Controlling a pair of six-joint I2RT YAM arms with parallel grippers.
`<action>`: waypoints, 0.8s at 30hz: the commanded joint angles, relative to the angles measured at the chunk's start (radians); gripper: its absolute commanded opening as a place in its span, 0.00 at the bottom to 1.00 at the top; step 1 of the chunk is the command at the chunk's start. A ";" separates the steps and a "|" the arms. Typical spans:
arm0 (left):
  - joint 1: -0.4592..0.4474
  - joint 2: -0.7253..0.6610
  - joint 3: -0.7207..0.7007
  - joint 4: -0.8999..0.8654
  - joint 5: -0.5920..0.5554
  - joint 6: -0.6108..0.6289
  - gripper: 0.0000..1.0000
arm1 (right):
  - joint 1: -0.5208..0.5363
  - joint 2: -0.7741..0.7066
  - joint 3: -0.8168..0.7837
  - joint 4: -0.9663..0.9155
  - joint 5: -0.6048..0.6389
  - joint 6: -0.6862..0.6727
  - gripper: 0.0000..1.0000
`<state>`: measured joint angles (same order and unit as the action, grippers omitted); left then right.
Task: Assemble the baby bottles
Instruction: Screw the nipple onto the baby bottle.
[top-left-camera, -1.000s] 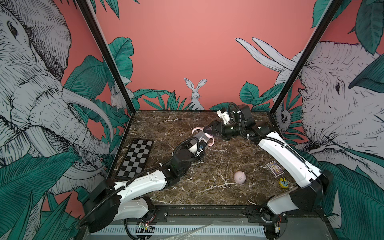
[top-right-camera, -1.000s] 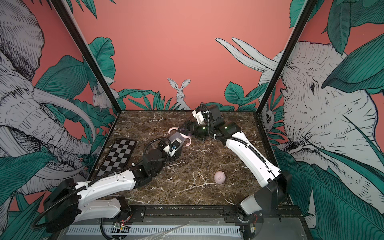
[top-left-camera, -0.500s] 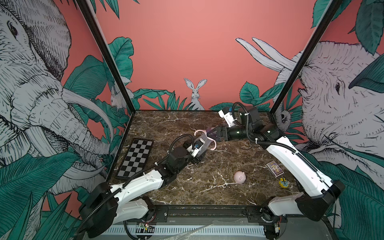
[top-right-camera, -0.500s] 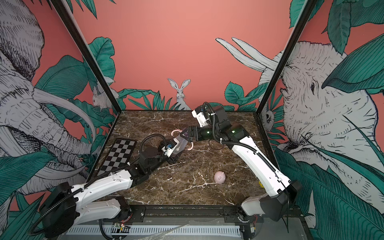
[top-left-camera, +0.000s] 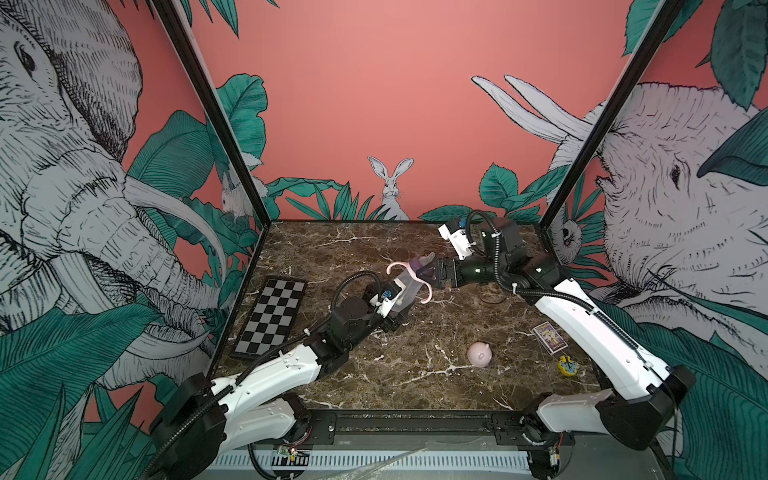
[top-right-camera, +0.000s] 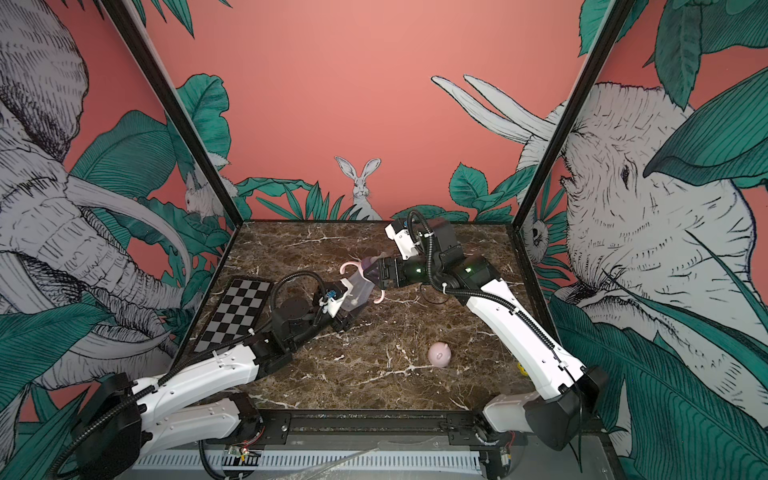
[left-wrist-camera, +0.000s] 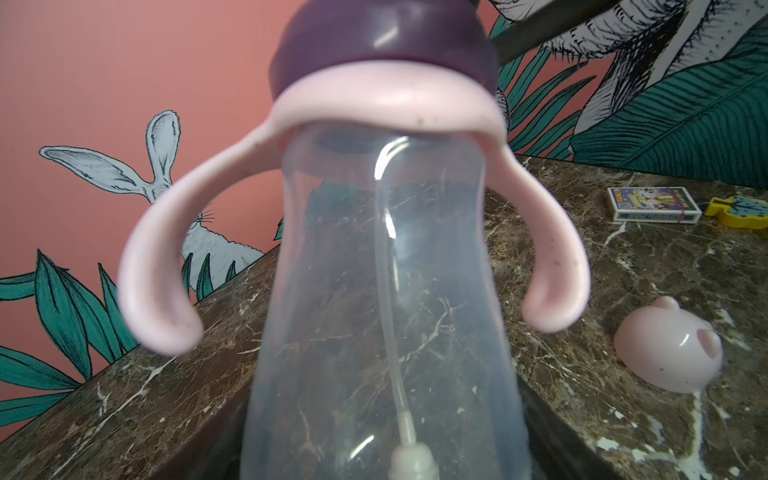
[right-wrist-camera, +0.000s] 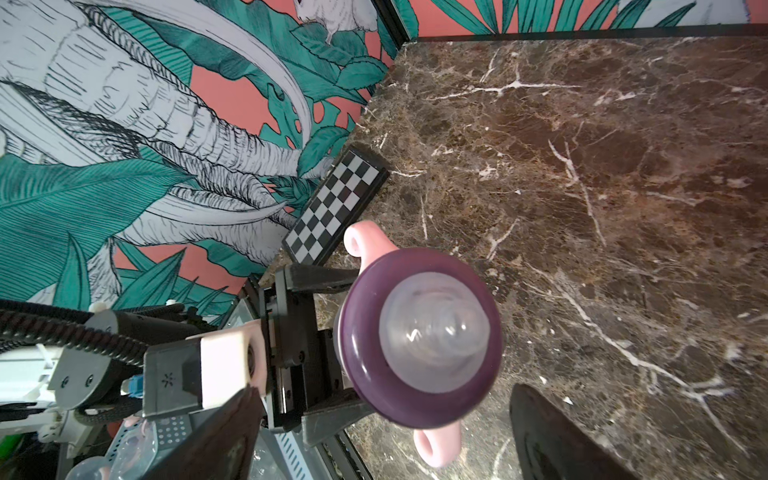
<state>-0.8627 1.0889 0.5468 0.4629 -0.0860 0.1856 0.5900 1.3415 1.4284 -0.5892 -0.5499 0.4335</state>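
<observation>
Bottle body (left-wrist-camera: 332, 311), clear plastic, clamped in left jaws; right jaws apart, seemingly off purple collar (right-wrist-camera: 360, 357)

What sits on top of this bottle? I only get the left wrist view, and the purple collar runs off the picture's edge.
Observer: A clear nipple sits in the purple collar. It is plain in the right wrist view.
Visitor: Is anything holding that end?
Observer: The right gripper is at it, with its jaws open on either side of the collar. I cannot tell whether they touch it.
Visitor: Is there anything lying around that I miss?
Observer: A black-and-white checkered board lies flat on the table, on the robot's left side.
</observation>
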 joint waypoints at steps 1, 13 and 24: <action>0.004 -0.028 -0.006 0.076 0.011 -0.029 0.18 | -0.006 0.004 -0.027 0.159 -0.058 0.037 0.90; 0.004 -0.050 -0.013 0.076 0.019 -0.043 0.18 | -0.034 0.057 -0.030 0.217 -0.068 0.013 0.87; 0.003 -0.052 -0.015 0.088 0.009 -0.037 0.19 | -0.039 0.091 -0.058 0.284 -0.188 0.058 0.84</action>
<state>-0.8619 1.0653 0.5354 0.4820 -0.0788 0.1631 0.5522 1.4269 1.3865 -0.3630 -0.6868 0.4774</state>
